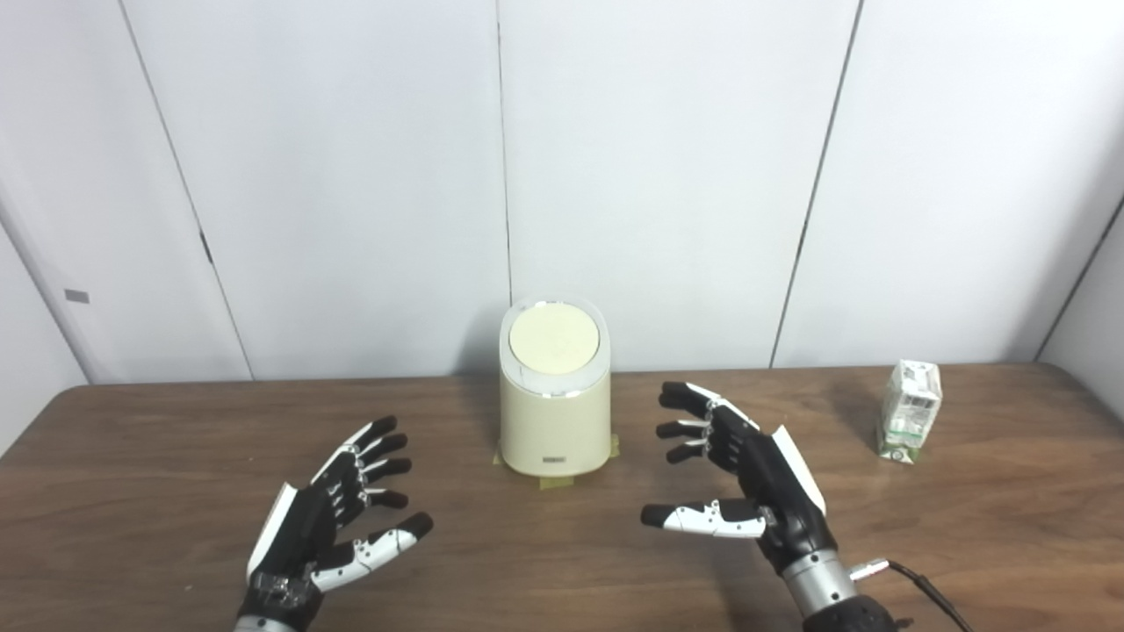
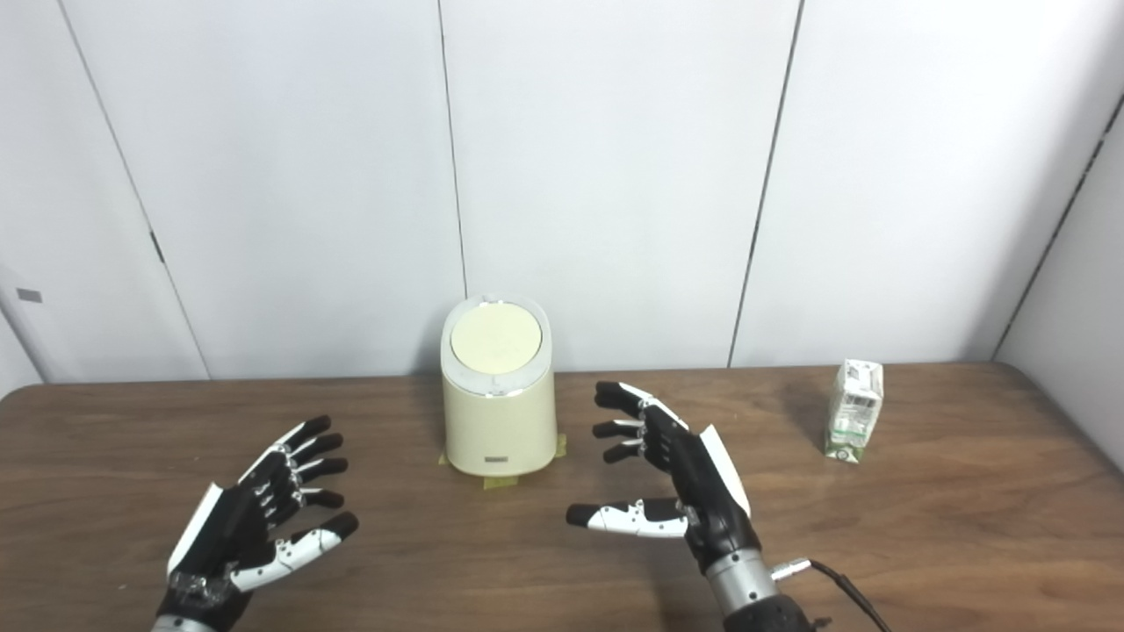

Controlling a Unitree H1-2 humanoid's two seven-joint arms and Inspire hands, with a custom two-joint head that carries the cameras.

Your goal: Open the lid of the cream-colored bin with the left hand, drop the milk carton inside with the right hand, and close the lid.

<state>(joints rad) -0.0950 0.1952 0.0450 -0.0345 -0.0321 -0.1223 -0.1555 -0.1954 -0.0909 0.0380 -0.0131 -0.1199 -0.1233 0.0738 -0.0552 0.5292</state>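
Cream bin [image 1: 555,412] with pale-yellow lid [image 1: 554,338]; white-and-green milk carton [image 1: 910,410]; dark wood-grain table [image 1: 158,465].

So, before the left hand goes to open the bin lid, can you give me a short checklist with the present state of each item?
1. Left hand is free: ok, open, fingers apart, holding nothing.
2. Right hand is free for the carton: ok, open and holding nothing.
3. Lid is closed and unobstructed: ok, it sits flat on the cream-colored bin, nothing on top.
4. Bin stands upright between the two hands: ok, on yellow tape marks.
5. Milk carton is reachable: ok as far as seen, upright on the table, right of the right hand and apart from the bin.
6. How the lid opens: cannot tell, no hinge or handle is visible.
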